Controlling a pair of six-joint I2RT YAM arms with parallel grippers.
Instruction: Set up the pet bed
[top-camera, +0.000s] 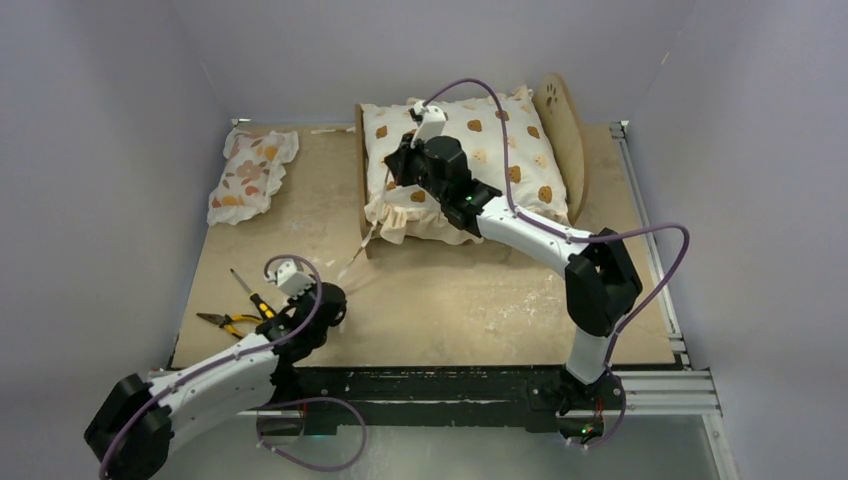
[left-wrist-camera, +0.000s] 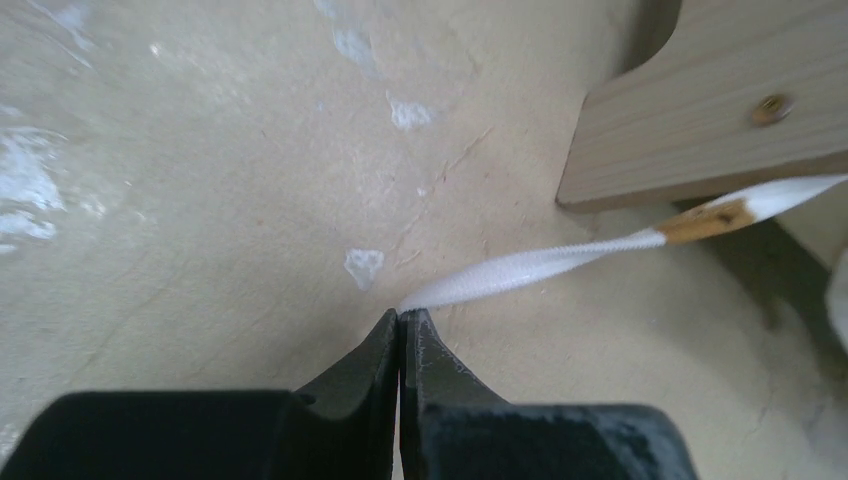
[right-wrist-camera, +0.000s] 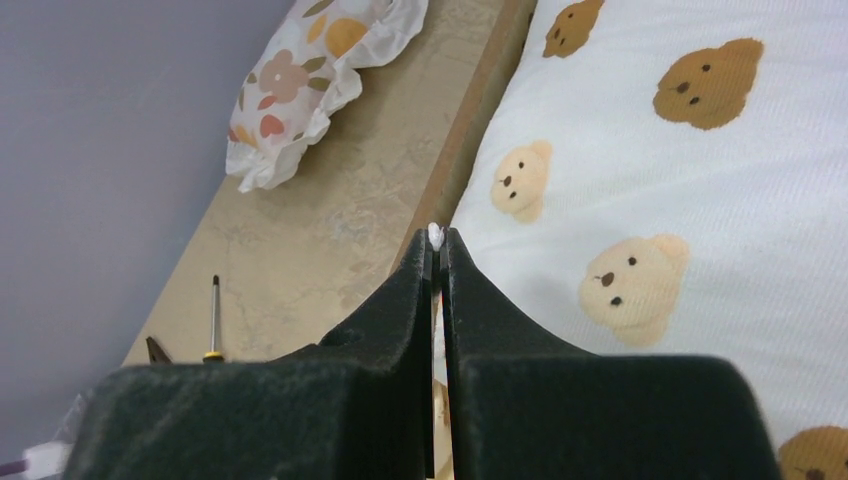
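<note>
Tan, white-scuffed tabletop (top-camera: 450, 290) with pet bed (top-camera: 565, 130), grey walls (top-camera: 90, 150) around.

No letters, numbers, labels or brand names can be read in any view. The nearest thing to a sign is the paw-print cutout (top-camera: 552, 97) in the headboard of the pet bed (top-camera: 574, 150). The bear-print cushion (top-camera: 510, 160) lying in the pet bed carries pictures only.
</note>
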